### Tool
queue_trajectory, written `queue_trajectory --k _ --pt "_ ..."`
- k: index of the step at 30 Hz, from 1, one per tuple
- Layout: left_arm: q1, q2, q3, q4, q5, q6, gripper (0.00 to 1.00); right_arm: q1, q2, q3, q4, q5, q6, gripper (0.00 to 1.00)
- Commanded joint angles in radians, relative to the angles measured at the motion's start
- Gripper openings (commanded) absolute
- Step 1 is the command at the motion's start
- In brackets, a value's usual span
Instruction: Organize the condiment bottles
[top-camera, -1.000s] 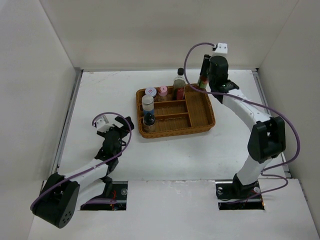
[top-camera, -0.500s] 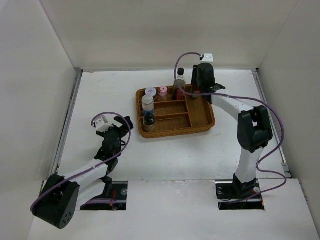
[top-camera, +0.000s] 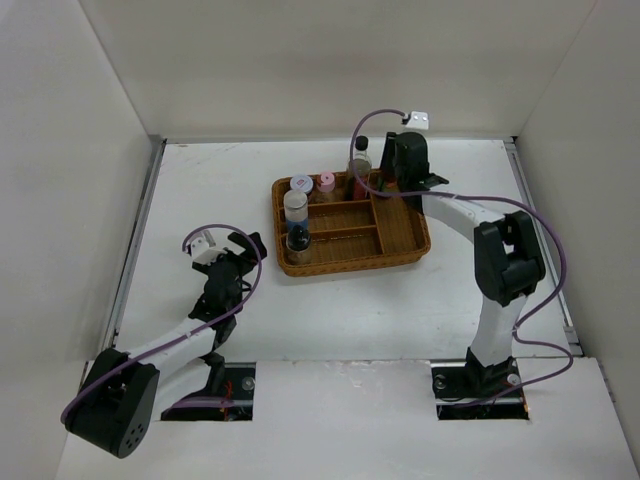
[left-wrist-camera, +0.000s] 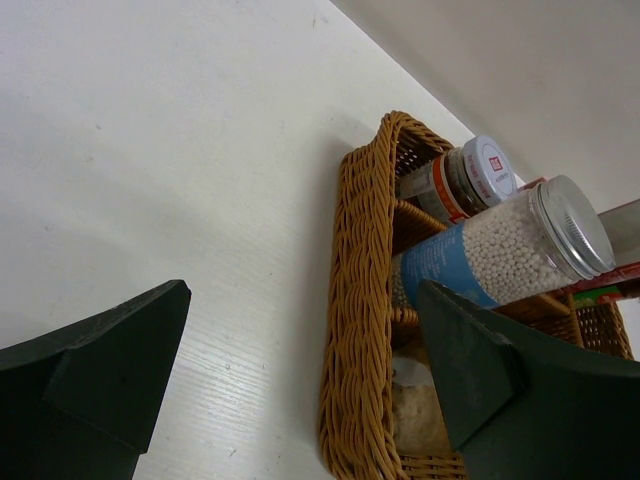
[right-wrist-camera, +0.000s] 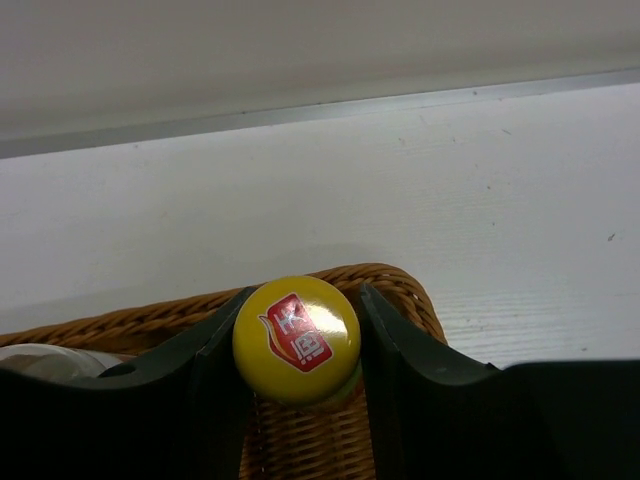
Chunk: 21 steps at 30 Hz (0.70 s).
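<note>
My right gripper (top-camera: 393, 178) is starting to open around the yellow cap of the red sauce bottle (right-wrist-camera: 297, 338), which stands upright in the back right corner of the brown wicker tray (top-camera: 402, 243). From above the gripper hides the bottle. In the tray stand a lilac-lidded jar (top-camera: 300, 184), a pink-lidded jar (top-camera: 326, 182), a clear black-capped bottle (top-camera: 359, 152), a silver-lidded jar of white beads (top-camera: 295, 204) and a dark jar (top-camera: 298, 240). My left gripper (top-camera: 238, 252) is open and empty above the table left of the tray, facing its left wall (left-wrist-camera: 360, 300).
The tray's middle compartment holds the bead jar. White walls enclose the table on the left, back and right. A metal strip (right-wrist-camera: 400, 105) runs along the back edge behind the tray. The left wrist view shows the bead jar (left-wrist-camera: 520, 245) and a white-lidded jar (left-wrist-camera: 472, 178).
My right gripper has carried the sauce bottle leftward from beside the tray's back right corner to over the tray, and lowered it. The left arm has not moved.
</note>
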Motion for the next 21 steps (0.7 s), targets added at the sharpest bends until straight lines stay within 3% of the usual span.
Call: queue_trajectory --k 1,4,8,21 --pt "0.008 -0.008 -0.002 0.033 0.006 -0.008 1.0 0.007 -0.038 -0.014 0.123 0.006 0.034 0.52" --pt "0.002 -0.021 -0.005 0.033 -0.001 -0.009 1.0 0.007 -0.057 -0.017 0.12 0.003 0.034 0.64" --pt "0.006 -0.019 -0.006 0.031 -0.008 -0.009 1.0 0.007 -0.093 -0.02 0.112 -0.004 0.034 0.72" --pt "0.002 -0.013 0.014 -0.029 -0.041 -0.009 1.0 0.007 -0.278 -0.091 0.074 -0.013 0.092 0.87"
